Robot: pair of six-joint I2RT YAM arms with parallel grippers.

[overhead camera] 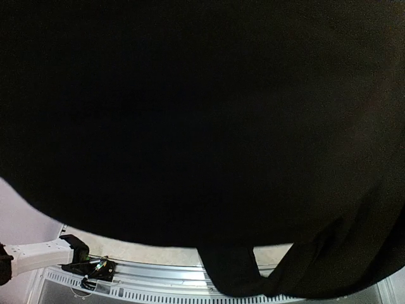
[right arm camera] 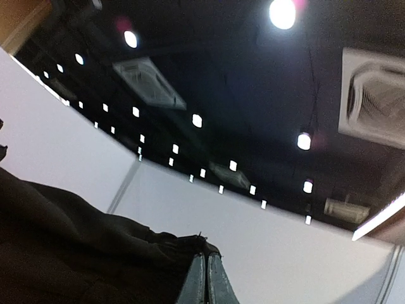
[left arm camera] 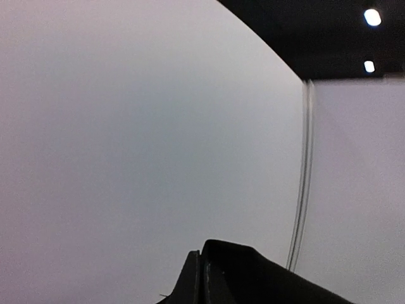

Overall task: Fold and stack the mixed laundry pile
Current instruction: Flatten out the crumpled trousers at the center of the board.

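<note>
White wall (left arm camera: pixel 126 126) panels and a dark ceiling (right arm camera: pixel 253 95) with round lights (right arm camera: pixel 283 12) surround the station. The left end effector (left arm camera: pixel 201 265) is clenched, with a fold of the black trousers (left arm camera: pixel 259 278) at its tips. The right end effector (right arm camera: pixel 207 269) is likewise clenched on a bunched edge of the same garment. Both wrist cameras point upward. In the top view the trousers hang spread close to the lens and block most of it. Below their hem, only a strip of tabletop (overhead camera: pixel 126 244) and part of the left arm (overhead camera: pixel 38 253) are visible.
</note>
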